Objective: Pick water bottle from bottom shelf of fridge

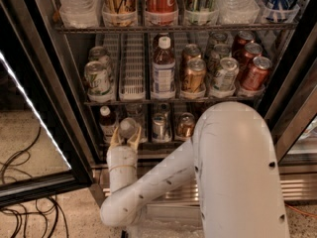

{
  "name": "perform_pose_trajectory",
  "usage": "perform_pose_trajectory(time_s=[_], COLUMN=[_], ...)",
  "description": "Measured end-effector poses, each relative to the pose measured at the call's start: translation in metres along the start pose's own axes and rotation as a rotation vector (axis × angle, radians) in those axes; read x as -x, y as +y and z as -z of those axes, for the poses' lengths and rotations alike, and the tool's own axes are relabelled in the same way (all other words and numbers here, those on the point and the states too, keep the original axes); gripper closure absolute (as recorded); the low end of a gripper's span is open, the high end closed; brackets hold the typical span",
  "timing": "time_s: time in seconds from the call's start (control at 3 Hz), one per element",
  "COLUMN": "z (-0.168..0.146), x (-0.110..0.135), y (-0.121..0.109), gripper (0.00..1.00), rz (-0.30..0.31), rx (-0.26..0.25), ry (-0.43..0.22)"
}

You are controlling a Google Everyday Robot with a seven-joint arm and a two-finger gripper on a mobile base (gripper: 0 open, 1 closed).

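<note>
The fridge [74, 98] stands open in front of me. On its bottom shelf [163, 144], at the left, the small clear water bottle [127, 127] shows its pale cap and shoulders. My gripper [126, 136] reaches up from my white arm, with one tan finger [115, 137] on each side of the bottle just below the cap, shut on it. The bottle's lower body is hidden behind my wrist.
A dark-liquid bottle with a white cap [105, 121] stands just left of the gripper, and cans [159, 126] stand to the right. The middle rack holds a labelled bottle [163, 67] and cans. The glass door [29, 113] is open at the left, with cables [20, 172] on the floor.
</note>
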State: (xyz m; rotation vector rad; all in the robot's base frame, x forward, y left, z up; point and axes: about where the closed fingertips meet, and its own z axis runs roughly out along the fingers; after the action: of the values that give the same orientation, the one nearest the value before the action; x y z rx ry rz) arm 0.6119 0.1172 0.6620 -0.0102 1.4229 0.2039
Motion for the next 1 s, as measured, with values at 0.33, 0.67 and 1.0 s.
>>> perform_pose_trajectory(time_s=[0.33, 0.67, 1.0], z=[0.024, 0.037, 0.049], x=[-0.009, 0.005, 0.045], y=[0.034, 0.031, 0.001], gripper=[1.00, 1.00, 1.00], rz=[-0.082, -0.096, -0.083], rx=[0.101, 0.118, 0.095], ry=[-0.007, -0.019, -0.065])
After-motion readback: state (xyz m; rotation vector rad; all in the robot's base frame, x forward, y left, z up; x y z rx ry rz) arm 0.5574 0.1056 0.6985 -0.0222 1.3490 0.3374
